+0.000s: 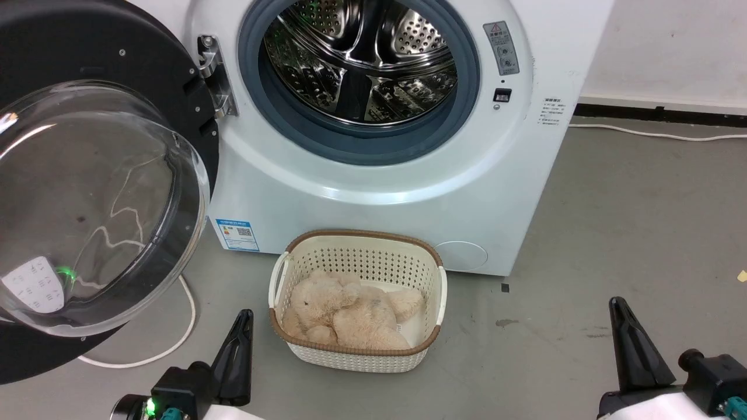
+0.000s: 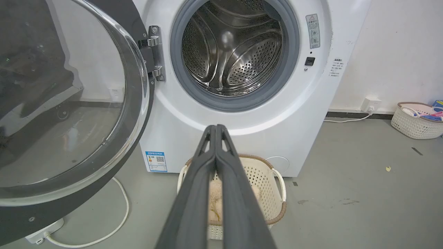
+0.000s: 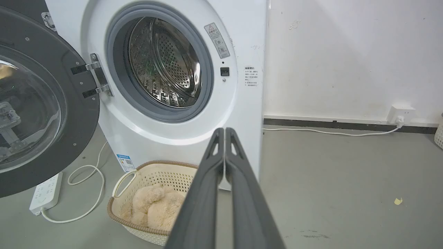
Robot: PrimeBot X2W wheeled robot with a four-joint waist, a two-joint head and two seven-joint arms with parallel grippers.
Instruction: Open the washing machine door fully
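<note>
Now, at your far left the washing machine door (image 1: 99, 192) stands swung out on its hinge (image 1: 213, 76). The left edge of the head view cuts off its black rim, and its clear bowl bulges toward you. The door's lower rim hangs over a white cable (image 1: 187, 326) looped on the floor. In the right wrist view this cable runs to a power strip (image 3: 45, 193) lying below the door's edge.

Your left gripper (image 1: 246, 316) sits low, just right of that loop. Its fingers are pressed together on nothing, and it touches neither door nor basket.

Next comes the washing machine (image 1: 373, 181), its mouth uncovered, with a grey gasket (image 1: 373, 146) around the steel drum (image 1: 362, 58). A cream basket (image 1: 362, 234) stands on the floor close before the machine's front, with a plush toy (image 1: 350, 315) inside. It lies between your two grippers, nearer the left one.

Your right gripper (image 1: 618, 306) is at the lower right, fingers likewise together and empty, well apart from the basket. Past the machine's right corner the grey floor (image 1: 630, 233) lies open back to the wall (image 3: 346, 62). There a thin lead (image 3: 328, 132) runs along the skirting to a socket (image 3: 399, 114). A second basket (image 2: 417, 126) stands by the wall at the far right.
</note>
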